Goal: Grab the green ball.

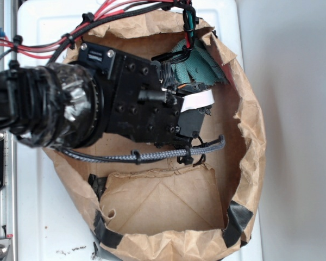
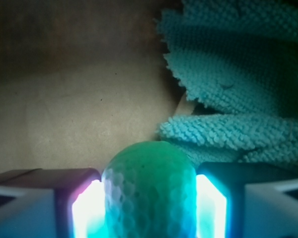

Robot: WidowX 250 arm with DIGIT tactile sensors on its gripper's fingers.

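A: Gripper state?
B: Gripper (image 2: 149, 208) narrowed onto the green ball (image 2: 150, 188), lit pads (image 2: 87, 210) pressed against both its sides in the wrist view.
A: Where's the ball?
B: Between the jaws, low inside the brown paper bag (image 1: 244, 109), just beside the teal cloth (image 2: 233, 74). From the exterior view the arm (image 1: 119, 103) hides it.
A: Anything else?
B: Braided cable (image 1: 152, 156) draped across the bag interior. White bench (image 1: 38, 217) underneath.

Your gripper (image 2: 149, 198) has the ball (image 2: 149, 191) filling its jaws. The cloth (image 2: 233, 89) crowds just right of the ball; left of it, bare bag floor (image 2: 64, 99) lies open.
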